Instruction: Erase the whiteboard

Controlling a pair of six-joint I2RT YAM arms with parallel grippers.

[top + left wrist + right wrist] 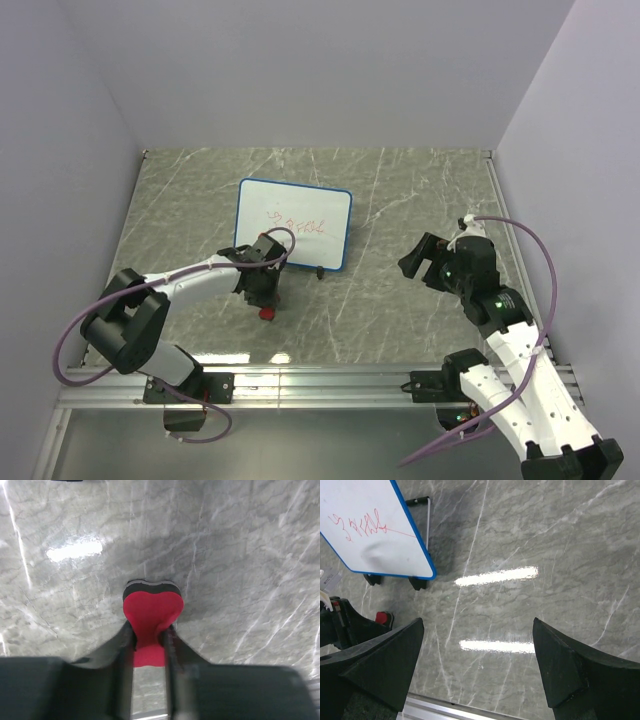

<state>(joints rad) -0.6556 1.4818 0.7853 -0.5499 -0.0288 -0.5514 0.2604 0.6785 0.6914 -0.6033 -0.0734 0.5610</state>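
**Left end effector pinches the eraser just off the scribbled whiteboard**

The grey marbled worktop point(420, 200) carries the whiteboard point(294, 225). It stands left of centre, nearer the far edge than the near one, propped at a tilt on small black feet point(418, 583). A thin blue frame runs round it and red scribbles point(300, 224) cross its white face.

The right arm point(500, 330) comes in from the near right corner. The right end effector point(477, 630) is spread wide with nothing between its fingers, well apart from the board.

The left end effector point(149, 632) is drawn narrow on the waist of the small red eraser point(152, 607), low by the board's near edge. I cannot tell whether the eraser touches the worktop.
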